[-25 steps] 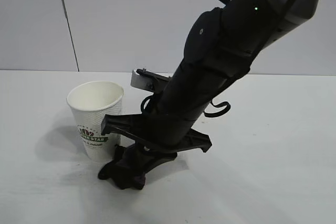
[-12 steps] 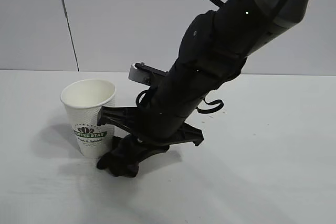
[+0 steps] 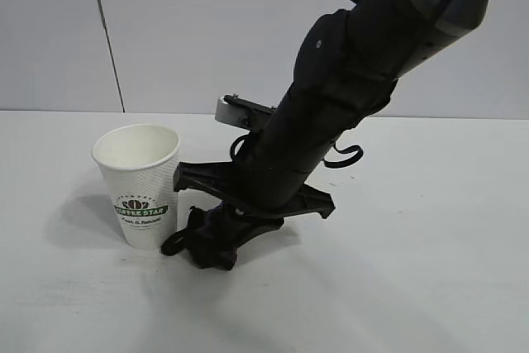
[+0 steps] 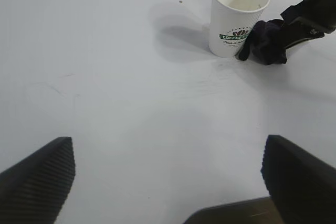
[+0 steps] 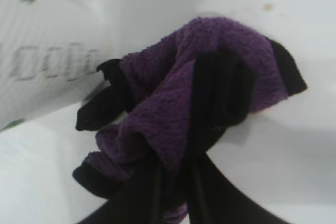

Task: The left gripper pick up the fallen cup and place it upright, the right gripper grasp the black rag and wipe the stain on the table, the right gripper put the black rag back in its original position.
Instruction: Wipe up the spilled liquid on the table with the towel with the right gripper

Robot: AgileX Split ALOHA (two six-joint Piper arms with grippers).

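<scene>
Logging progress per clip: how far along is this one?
Done: the cup stands upright on the table. In hand: the right hand, shut on the black rag, presses it to the table beside the cup. Left: returning the rag. Left hand idles open.

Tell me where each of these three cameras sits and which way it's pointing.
Exterior view: outside the rig, level, facing the table; the right arm leans down over the cup, its end effector on the black rag.
Left wrist view: on the left arm, looking forward along the tabletop; its end effector's open fingers frame the foreground.
Right wrist view: on the right arm, looking down its shut fingers into the rag.
Shared: cup and rag appear in all views.
</scene>
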